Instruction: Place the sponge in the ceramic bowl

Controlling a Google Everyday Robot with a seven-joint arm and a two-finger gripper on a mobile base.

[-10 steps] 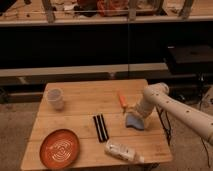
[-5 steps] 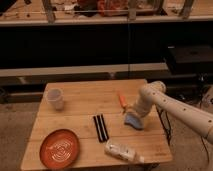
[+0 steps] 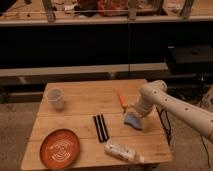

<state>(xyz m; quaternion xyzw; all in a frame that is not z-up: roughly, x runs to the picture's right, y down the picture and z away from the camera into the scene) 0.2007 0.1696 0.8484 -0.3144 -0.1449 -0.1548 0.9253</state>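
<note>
The light-blue sponge (image 3: pixel 132 121) is at the right side of the wooden table (image 3: pixel 85 107), tilted up on one edge. My gripper (image 3: pixel 136 113) comes down from the white arm on the right and is open just above the sponge, not touching it. The orange-red ceramic bowl (image 3: pixel 60 148) with pale rings inside rests at the table's front left corner, well apart from the sponge.
A translucent plastic cup (image 3: pixel 55 98) stands at the back left. Two black bars (image 3: pixel 100 127) lie mid-table between sponge and bowl. A white bottle (image 3: pixel 121 151) lies near the front edge. An orange marker (image 3: pixel 122 100) lies just behind the gripper. Dark shelving stands behind the table.
The arm has shifted slightly left and up, and the sponge under the gripper has barely moved. Everything else is where it was.
</note>
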